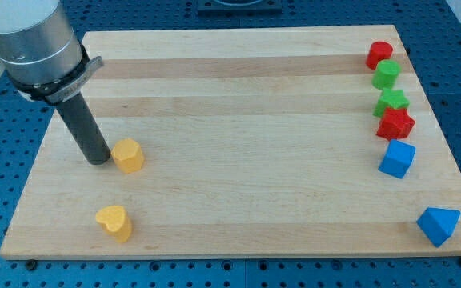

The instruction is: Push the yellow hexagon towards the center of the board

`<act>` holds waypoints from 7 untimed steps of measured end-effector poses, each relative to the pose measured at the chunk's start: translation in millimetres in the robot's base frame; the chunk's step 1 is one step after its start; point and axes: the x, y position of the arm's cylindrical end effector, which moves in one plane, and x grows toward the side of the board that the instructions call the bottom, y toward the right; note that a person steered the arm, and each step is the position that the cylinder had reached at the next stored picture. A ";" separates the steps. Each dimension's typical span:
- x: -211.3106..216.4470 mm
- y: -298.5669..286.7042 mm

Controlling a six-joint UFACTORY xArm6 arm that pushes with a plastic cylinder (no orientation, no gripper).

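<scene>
The yellow hexagon sits on the wooden board at the view's left, about mid-height. My tip rests on the board just left of the hexagon, touching it or nearly so. The dark rod rises up and left to the grey arm body at the view's top left. A yellow heart-shaped block lies below the hexagon, near the board's bottom edge.
Along the view's right edge, from top to bottom, stand a red block, a green block, a green star, a red star and a blue block. A blue triangular block is at the bottom right corner.
</scene>
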 end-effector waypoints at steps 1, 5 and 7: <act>1.1 20.3; 52.0 149.1; 55.5 130.4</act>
